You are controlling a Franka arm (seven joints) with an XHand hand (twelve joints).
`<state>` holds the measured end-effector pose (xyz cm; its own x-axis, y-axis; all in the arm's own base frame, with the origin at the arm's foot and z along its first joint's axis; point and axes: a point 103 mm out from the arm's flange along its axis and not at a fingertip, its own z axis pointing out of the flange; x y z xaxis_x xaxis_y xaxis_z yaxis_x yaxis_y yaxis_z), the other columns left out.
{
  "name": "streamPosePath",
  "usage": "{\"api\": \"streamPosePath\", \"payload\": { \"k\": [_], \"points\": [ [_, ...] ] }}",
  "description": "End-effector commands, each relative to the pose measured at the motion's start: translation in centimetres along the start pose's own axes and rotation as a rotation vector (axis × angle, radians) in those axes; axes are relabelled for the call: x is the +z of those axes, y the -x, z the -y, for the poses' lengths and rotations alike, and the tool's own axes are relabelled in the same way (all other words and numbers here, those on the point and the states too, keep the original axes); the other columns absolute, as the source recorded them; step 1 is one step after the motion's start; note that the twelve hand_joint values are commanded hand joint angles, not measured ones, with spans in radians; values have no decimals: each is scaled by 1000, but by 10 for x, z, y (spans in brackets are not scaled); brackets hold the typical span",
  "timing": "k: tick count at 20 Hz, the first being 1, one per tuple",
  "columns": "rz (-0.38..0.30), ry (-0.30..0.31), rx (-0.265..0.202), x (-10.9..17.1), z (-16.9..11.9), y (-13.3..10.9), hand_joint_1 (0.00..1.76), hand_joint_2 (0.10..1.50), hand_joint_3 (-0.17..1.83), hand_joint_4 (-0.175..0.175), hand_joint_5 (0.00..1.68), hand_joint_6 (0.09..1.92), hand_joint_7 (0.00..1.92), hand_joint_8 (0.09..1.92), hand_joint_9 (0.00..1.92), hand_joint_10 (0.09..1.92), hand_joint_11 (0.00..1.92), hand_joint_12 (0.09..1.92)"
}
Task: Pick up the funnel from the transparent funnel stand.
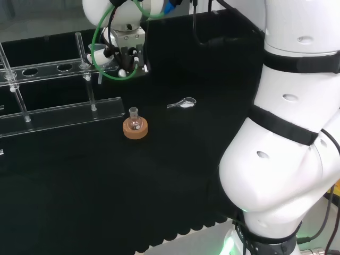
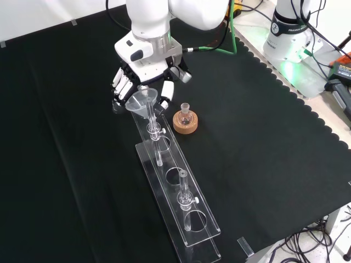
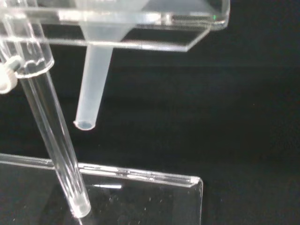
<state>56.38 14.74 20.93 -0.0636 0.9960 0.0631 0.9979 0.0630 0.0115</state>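
Front view shows the hand (image 2: pixel 127 82) at the far end of the transparent funnel stand (image 2: pixel 189 219), its fingers (image 2: pixel 122 86) curled close around the funnel (image 2: pixel 143 102), though whether they touch its cone cannot be told. The funnel sits in the stand's top plate, stem hanging through the hole. A good lift likely goes straight up, keeping the stem clear of the hole's edge and the upright post (image 3: pixel 51 136) beside it.
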Motion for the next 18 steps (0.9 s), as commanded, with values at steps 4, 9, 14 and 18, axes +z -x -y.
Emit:
{"api": "streamPosePath", "payload": {
  "k": [4, 9, 14, 18],
  "points": [
    [36, 160, -15, -13, 8, 2, 808, 704, 616, -175, 1118, 801, 1337, 887, 1634, 491, 1396, 824],
    [54, 201, -15, -32, 11, 2, 852, 684, 640, -175, 1173, 855, 1410, 911, 1730, 457, 1470, 775],
    [121, 259, -38, -50, 16, -1, 869, 673, 639, -175, 1189, 859, 1422, 918, 1745, 455, 1483, 771],
    [195, 341, -62, -70, 24, -2, 886, 662, 640, -175, 1224, 843, 1448, 911, 1774, 443, 1500, 752]
  ]
}}
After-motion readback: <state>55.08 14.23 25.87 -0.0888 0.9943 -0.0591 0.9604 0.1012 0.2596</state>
